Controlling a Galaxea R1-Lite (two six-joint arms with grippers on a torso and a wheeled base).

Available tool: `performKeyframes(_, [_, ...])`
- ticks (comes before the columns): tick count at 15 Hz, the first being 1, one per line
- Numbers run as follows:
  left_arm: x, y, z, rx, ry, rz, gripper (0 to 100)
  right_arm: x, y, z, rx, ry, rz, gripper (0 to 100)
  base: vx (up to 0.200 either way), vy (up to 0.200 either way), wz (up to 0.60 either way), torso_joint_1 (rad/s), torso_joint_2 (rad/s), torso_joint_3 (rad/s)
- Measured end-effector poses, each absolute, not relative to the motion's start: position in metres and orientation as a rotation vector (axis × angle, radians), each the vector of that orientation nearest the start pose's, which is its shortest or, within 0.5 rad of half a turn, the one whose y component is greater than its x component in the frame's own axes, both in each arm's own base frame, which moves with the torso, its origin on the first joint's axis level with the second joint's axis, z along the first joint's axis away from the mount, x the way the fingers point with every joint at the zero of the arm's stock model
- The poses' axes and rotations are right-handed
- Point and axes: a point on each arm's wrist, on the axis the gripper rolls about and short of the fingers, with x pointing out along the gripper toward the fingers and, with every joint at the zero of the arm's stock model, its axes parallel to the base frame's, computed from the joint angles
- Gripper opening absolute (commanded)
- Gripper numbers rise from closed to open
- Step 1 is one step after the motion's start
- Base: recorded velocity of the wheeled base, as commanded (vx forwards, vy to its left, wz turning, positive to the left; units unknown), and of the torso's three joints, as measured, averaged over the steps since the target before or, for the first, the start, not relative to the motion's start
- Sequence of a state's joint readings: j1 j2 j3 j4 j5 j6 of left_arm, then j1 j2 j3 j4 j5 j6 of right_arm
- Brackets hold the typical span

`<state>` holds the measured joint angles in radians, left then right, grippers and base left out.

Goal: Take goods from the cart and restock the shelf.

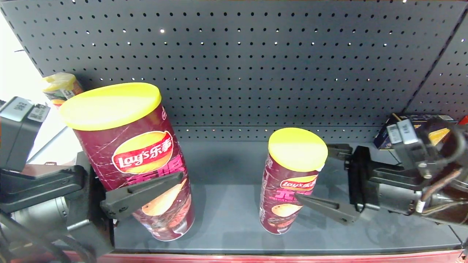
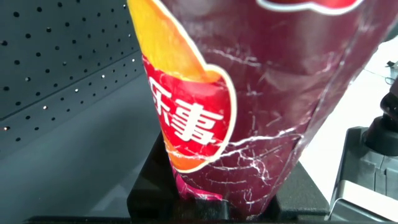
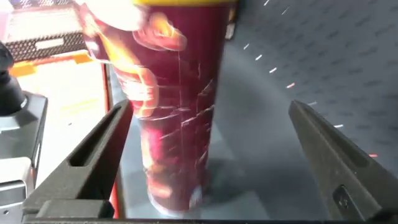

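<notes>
Two end effectors: left (image 1: 162, 170) grips near can (image 1: 120, 109); right (image 1: 313, 173) wide, seemingly astride far can (image 1: 294, 149)

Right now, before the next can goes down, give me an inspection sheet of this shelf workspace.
Surface: grey shelf, level.
Job's things: two maroon chip cans with yellow lids; left can tilted in a grip, right can upright on the shelf.
Clutter: another can at far left rear; dark box at right.
Grippers: left gripper shut on left can; right gripper open, fingers either side of right can.
Cables: wires at the right wrist.
Surroundings: pegboard panel behind.
</notes>
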<state>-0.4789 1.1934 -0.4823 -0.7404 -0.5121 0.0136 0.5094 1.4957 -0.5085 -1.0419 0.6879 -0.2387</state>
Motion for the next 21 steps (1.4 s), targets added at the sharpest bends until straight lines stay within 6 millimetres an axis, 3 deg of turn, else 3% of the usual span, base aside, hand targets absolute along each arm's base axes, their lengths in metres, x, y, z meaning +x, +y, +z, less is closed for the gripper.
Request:
performKeyframes(3, [0.145,-0.087,0.227,0.013,-0.048,-0.988,0,0.158,0.09,0.212,-0.224,-0.25,1.1,100,0.0,0.0,0.0,0.0,0.0,0.0])
performKeyframes(7, [0.142,-0.086,0.229,0.013,-0.06,-0.988,0,0.091,0.048,0.213,-0.191,-0.206,0.91,100,0.0,0.0,0.0,0.0,0.0,0.0])
performKeyframes(11, [0.138,-0.084,0.228,0.013,-0.066,-0.991,0,0.013,0.012,0.185,-0.148,-0.086,0.635,100,0.0,0.0,0.0,0.0,0.0,0.0])
performKeyframes(13, [0.137,-0.084,0.229,0.014,-0.072,-0.992,0,-0.014,0.001,0.166,-0.134,-0.056,0.482,100,0.0,0.0,0.0,0.0,0.0,0.0])
performKeyframes(15, [0.135,-0.083,0.23,0.015,-0.079,-0.995,0,-0.026,-0.004,0.146,-0.113,-0.063,0.387,100,0.0,0.0,0.0,0.0,0.0,0.0])
performKeyframes(18, [0.133,-0.083,0.231,0.016,-0.087,-0.999,0,-0.018,-0.002,0.107,-0.104,-0.064,0.346,100,0.0,0.0,0.0,0.0,0.0,0.0])
performKeyframes(21, [0.131,-0.082,0.233,0.017,-0.101,-1.0,0,-0.015,-0.007,0.087,-0.114,0.008,0.077,100,0.0,0.0,0.0,0.0,0.0,0.0])
